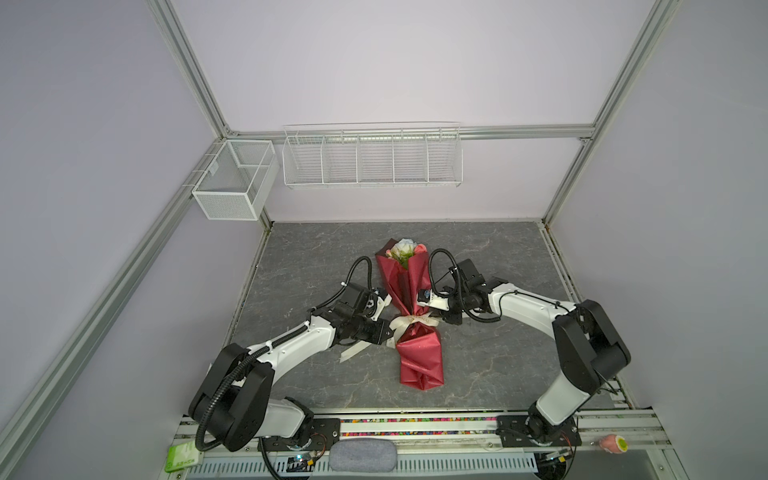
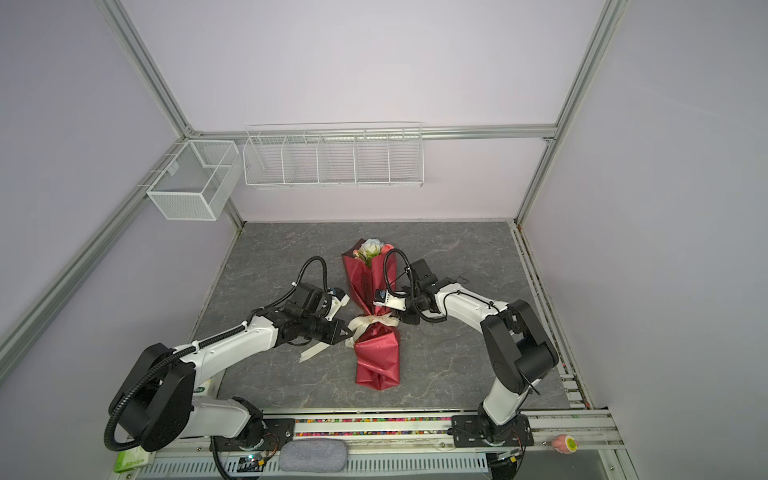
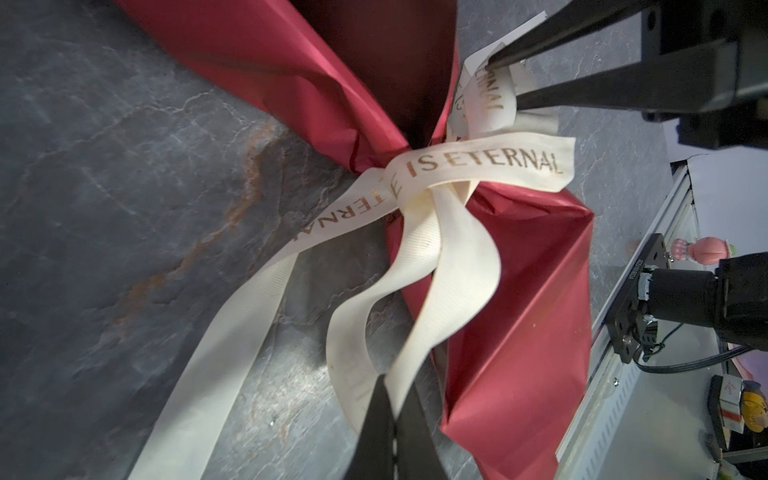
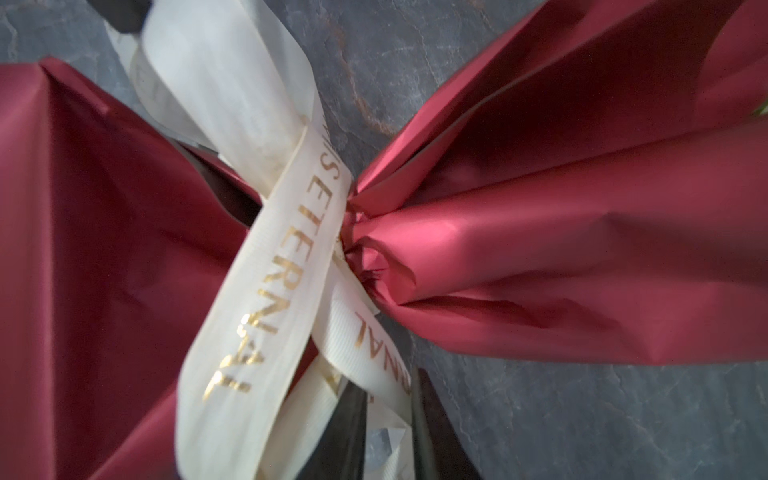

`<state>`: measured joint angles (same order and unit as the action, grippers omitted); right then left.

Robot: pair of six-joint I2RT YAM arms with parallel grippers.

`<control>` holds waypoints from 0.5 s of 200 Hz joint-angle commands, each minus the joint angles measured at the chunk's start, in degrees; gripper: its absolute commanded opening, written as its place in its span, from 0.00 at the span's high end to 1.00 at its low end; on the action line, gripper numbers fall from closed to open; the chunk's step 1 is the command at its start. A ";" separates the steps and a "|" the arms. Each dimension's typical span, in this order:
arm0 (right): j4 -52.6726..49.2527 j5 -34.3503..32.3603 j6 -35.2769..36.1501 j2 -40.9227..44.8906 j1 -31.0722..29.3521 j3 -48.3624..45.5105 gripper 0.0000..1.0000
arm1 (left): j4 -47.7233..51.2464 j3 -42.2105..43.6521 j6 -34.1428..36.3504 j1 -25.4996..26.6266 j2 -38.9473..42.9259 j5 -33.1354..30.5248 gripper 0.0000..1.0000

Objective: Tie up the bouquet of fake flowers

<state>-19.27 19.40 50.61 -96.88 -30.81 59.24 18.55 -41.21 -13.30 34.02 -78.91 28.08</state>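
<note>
Left gripper (image 3: pixel 395 390) tight on cream ribbon (image 3: pixel 478 164) of bouquet (image 3: pixel 519 311); right gripper (image 3: pixel 503 81) narrowly apart around its loop

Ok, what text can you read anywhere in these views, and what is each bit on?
"IS ETERNAL": gold print on the cream ribbon around the bouquet of fake flowers, both wrist views.
"ETERNAL": a second stretch of that ribbon.
The green packet, front rail: print too small to read.
The black base plate: lettering too small to read.
</note>
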 commanded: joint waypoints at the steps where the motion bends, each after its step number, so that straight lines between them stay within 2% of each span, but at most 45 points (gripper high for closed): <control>1: -0.58 0.82 -2.43 -0.13 -0.31 0.19 0.88 | 0.23 -0.46 -1.26 -0.36 2.35 -0.22 1.00; 13: 1.42 0.91 -3.69 1.17 -0.32 -0.82 0.93 | -0.10 -0.05 -1.89 -0.36 3.27 -0.26 1.00; 54: 2.87 -4.23 -6.54 5.18 -0.34 -1.78 0.93 | 0.19 2.27 -3.12 -0.36 5.40 -2.34 1.00; 100: -0.33 -8.92 -5.96 7.47 -0.48 -3.00 0.93 | 0.16 4.91 -4.10 -0.36 5.16 -3.82 1.00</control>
<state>-17.76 13.04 45.17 -90.63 -30.89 57.69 18.39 -37.65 -16.16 34.02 -74.13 25.76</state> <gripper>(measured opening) 0.072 0.047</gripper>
